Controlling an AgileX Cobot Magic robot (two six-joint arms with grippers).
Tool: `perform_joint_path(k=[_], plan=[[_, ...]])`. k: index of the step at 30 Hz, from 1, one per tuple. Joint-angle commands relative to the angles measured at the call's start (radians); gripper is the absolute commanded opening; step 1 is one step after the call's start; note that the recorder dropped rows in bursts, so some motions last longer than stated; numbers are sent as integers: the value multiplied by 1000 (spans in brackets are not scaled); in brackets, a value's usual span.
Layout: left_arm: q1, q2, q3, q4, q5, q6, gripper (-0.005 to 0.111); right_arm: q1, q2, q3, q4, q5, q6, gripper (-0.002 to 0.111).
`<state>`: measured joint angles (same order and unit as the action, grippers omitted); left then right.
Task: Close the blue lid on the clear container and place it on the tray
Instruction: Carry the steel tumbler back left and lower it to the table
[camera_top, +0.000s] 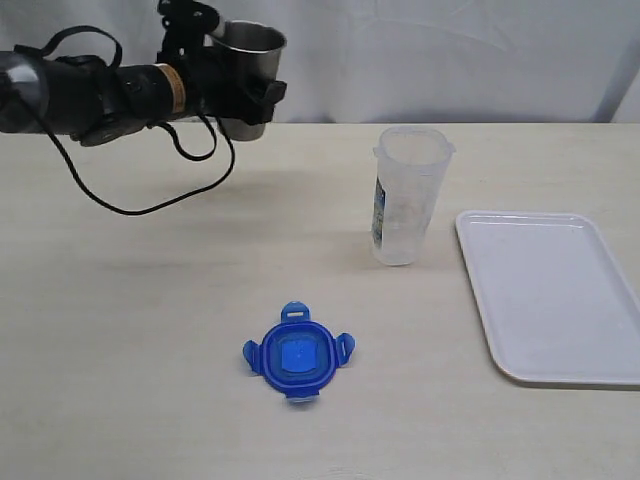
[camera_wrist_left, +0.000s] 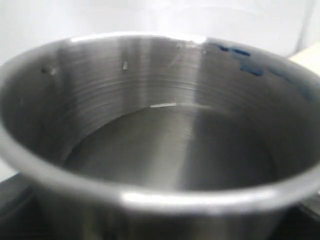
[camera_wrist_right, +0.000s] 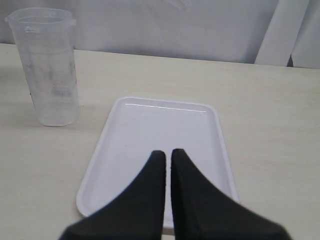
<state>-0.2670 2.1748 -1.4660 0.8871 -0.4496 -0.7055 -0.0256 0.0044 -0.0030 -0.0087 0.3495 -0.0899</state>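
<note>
Closest up front is the blue lid (camera_top: 298, 356), lying flat on the table (camera_top: 120, 330) with its four flaps splayed out and the little sticker facing up. It's not on anything, just sitting there, well apart from everything else.

Over on the far left, the left gripper (camera_top: 240, 98) is up at the back edge of the table, clamped around a steel cup (camera_top: 248, 55) and holding it roughly upright, off the surface. A black cable loops down from that arm. From the left wrist view you basically only get the cup (camera_wrist_left: 160, 150): shiny brushed inside, rim filling the whole shot.

Moving right past the middle, the clear container (camera_top: 405, 200) stands upright on the table with its top open and the label on the side turned toward the left. The lid is in front of it and off to its left.

Just beside it on the right is the tray (camera_top: 550, 300), flat on the table, with the container near its far left corner but not touching.

The right gripper (camera_wrist_right: 168, 153) only shows in its own wrist view: black fingers (camera_wrist_right: 155, 175) pressed nearly together with just a thin slit between them, gripping nothing, hanging over one short end of the tray (camera_wrist_right: 150, 125). The container (camera_wrist_right: 50, 70) shows off to the side in that same view.
</note>
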Motion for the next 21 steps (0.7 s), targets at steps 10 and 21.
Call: perform_joint_path(k=[10, 21], plan=[[186, 219, -12, -167, -461, 184, 0, -7, -4, 3, -6, -4, 0, 4], [190, 307, -12, -193, -481, 238, 0, -7, -4, 3, -6, -4, 0, 4]])
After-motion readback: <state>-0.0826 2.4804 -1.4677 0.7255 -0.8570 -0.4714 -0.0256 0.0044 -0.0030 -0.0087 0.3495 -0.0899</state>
